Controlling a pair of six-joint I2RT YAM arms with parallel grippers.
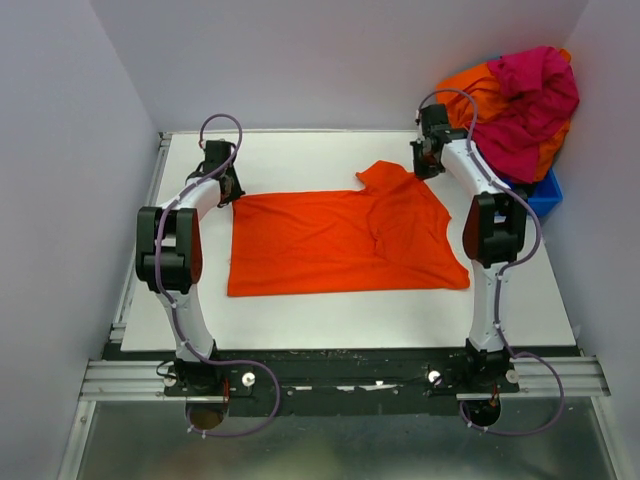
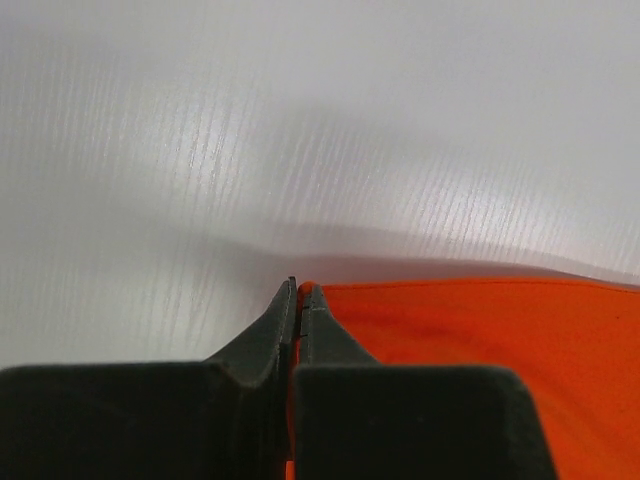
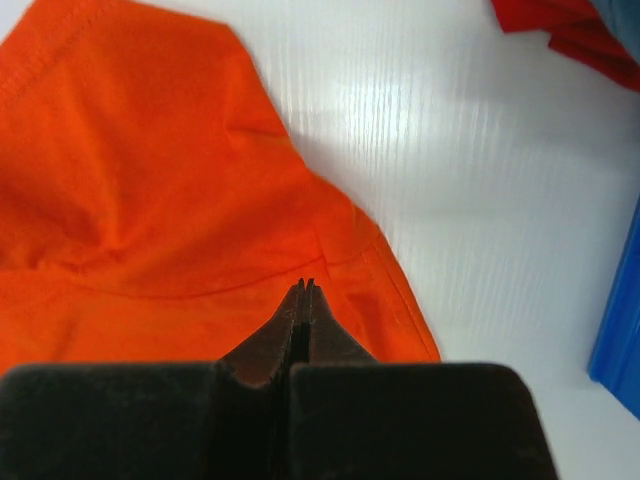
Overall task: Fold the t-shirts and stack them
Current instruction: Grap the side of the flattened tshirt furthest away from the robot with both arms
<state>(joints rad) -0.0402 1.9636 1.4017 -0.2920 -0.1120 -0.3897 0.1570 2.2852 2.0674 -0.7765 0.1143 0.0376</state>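
An orange t-shirt (image 1: 340, 240) lies spread on the white table (image 1: 300, 310), with one sleeve pointing to the far right. My left gripper (image 1: 228, 190) is at the shirt's far left corner. In the left wrist view the gripper (image 2: 299, 290) is shut, with a sliver of the orange shirt (image 2: 480, 340) between its jaws. My right gripper (image 1: 425, 165) is at the shirt's far right part, by the sleeve. In the right wrist view the gripper (image 3: 308, 285) is shut, its tips over the orange cloth (image 3: 150, 200) near the hem, with no cloth showing between them.
A heap of pink and orange shirts (image 1: 520, 100) fills a blue bin (image 1: 545, 190) at the far right, just right of my right arm. The bin's edge (image 3: 620, 330) and a red cloth (image 3: 560, 30) show in the right wrist view. Walls enclose the table.
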